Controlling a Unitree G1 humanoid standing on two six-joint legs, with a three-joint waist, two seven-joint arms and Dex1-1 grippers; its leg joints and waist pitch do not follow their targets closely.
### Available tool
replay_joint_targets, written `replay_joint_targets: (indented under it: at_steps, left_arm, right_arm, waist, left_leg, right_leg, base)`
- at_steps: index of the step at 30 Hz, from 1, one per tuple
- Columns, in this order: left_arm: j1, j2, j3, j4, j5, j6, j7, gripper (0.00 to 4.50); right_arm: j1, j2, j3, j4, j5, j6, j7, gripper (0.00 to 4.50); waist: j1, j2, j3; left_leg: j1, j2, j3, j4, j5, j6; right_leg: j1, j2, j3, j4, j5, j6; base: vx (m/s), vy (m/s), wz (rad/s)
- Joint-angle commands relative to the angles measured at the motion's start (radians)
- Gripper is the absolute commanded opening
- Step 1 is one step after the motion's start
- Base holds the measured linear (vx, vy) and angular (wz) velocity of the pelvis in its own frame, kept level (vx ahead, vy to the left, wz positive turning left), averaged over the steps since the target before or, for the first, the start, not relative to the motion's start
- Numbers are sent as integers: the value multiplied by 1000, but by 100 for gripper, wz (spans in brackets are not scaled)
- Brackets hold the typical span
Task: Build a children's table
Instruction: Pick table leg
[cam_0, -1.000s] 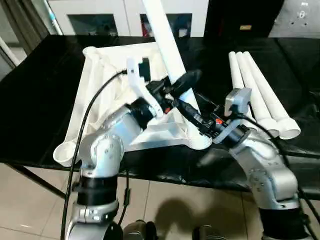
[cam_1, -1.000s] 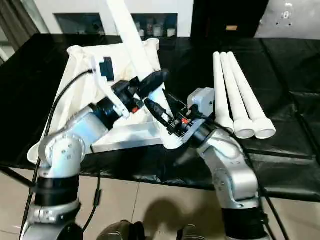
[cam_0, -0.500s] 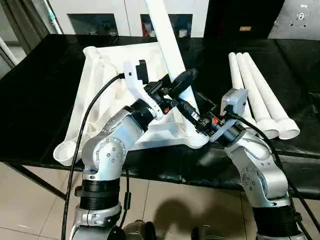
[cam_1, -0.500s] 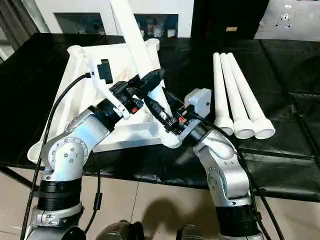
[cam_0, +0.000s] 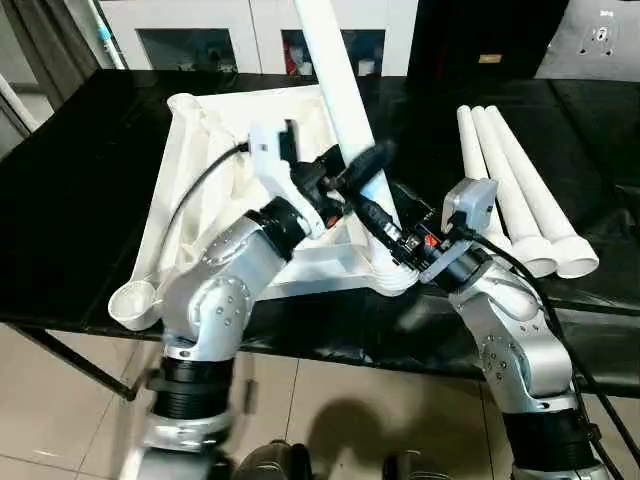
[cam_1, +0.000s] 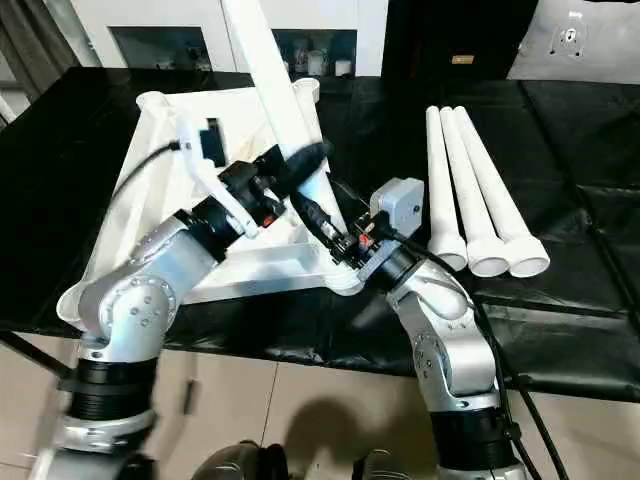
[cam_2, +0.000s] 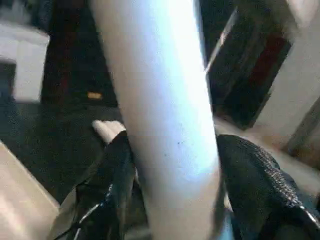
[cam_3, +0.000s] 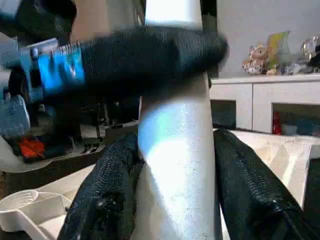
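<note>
The white table top (cam_0: 215, 160) lies underside up on the black worktable, ribs and round corner sockets showing. One white leg (cam_0: 335, 70) rises tilted from the near right corner socket (cam_0: 395, 280). My left gripper (cam_0: 360, 165) is shut on this leg partway up; in the left wrist view its fingers (cam_2: 112, 185) press both sides of the leg (cam_2: 160, 115). Just below, near the socket, my right gripper (cam_0: 378, 228) is shut on the same leg (cam_3: 175, 150), its fingers (cam_3: 107, 195) flanking it. The left gripper's finger (cam_3: 145, 52) crosses above.
Three more white legs (cam_0: 515, 190) lie side by side on the black worktable (cam_0: 80, 190) to the right of the top, wide ends toward me. White cabinets stand behind the table. The worktable's front edge runs just under my forearms.
The leg's upper end has leaned slightly to the right. My right arm has drawn in closer to the socket, and my left arm is shifting while both grippers keep their hold.
</note>
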Motion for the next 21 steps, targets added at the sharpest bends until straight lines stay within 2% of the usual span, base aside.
replay_joint_targets:
  at_steps: [1, 5, 9, 13, 14, 15, 19, 21]
  left_arm:
    - [1, 15, -39, 12, 66, -62, -35, 225]
    - [2, 39, -48, 28, 89, -94, -45, 225]
    - [8, 67, -73, 50, 144, -171, -49, 225]
    - [10, 78, -86, 64, 188, -226, -55, 234]
    - [8, 90, -99, 71, 218, -257, -56, 232]
    - [7, 94, -104, 74, 227, -265, -57, 204]
    - [1, 101, -118, 79, 248, -313, -62, 198]
    - [1, 99, -120, 76, 247, -315, -67, 193]
  right_arm:
    - [-14, 0, 34, 24, -30, -37, 20, 183]
    - [-10, 2, 52, 56, -50, -67, 28, 183]
    - [-12, 3, 63, 98, -78, -106, 27, 183]
    - [-18, 6, 70, 140, -110, -151, 13, 182]
    - [-24, 14, 67, 161, -123, -170, -1, 182]
    - [-27, 15, 69, 170, -131, -181, -4, 181]
    - [-44, 34, 72, 217, -170, -234, -47, 181]
    - [-47, 39, 72, 226, -169, -237, -48, 181]
  waist:
    - [-4, -17, -97]
    - [-4, -18, -99]
    - [-4, -21, -100]
    - [-4, -20, -100]
    - [-4, -22, -100]
    - [-6, -22, -98]
    - [-9, -22, -100]
    - [-10, -22, -100]
  left_leg:
    - [40, 124, -57, -78, -136, 119]
    - [38, 123, -58, -79, -135, 111]
    - [37, 121, -55, -77, -152, 109]
    - [39, 123, -55, -80, -171, 99]
    - [39, 124, -55, -80, -176, 98]
    - [37, 122, -55, -82, -191, 93]
    - [40, 123, -55, -86, -224, 66]
    - [41, 122, -55, -86, -224, 67]
  right_leg:
    - [43, -103, 48, -67, -111, -217]
    - [44, -103, 47, -59, -71, -237]
    - [45, -107, 48, -64, -94, -237]
    - [42, -105, 48, -64, -115, -236]
    - [41, -105, 48, -65, -119, -234]
    - [42, -106, 48, -65, -134, -230]
    - [38, -103, 48, -65, -146, -227]
    - [38, -103, 48, -64, -131, -232]
  base:
    - [0, 0, 0]
    - [0, 0, 0]
    - [0, 0, 0]
    - [0, 0, 0]
    - [0, 0, 0]
    - [0, 0, 0]
    - [0, 0, 0]
    - [0, 0, 0]
